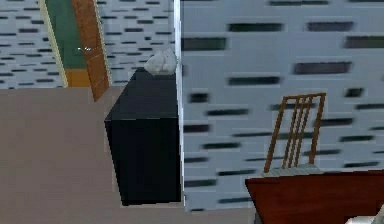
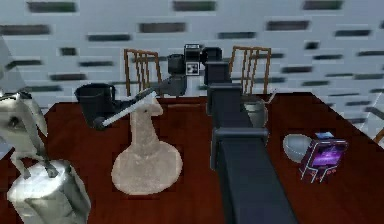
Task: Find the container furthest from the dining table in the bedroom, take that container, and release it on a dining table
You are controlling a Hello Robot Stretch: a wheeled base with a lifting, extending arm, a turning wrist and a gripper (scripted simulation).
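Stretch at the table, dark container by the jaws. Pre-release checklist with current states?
1. Arm extended over the dark red wooden table: ok.
2. Dark round container at the jaws: ok.
3. Container clear of the tabletop: cannot tell.
4. Bare wood below and left of the container: ok.
5. Margin to the beige cone-shaped statue: not ok, it stands close.
6. Grey bowl away from the drop spot: ok.

A dark square arm [image 2: 240, 150] is seen, tipped by two black-marked white squares [image 2: 181, 67] and a dark gripper [image 2: 118, 112] with thin fingers [image 2: 135, 104].
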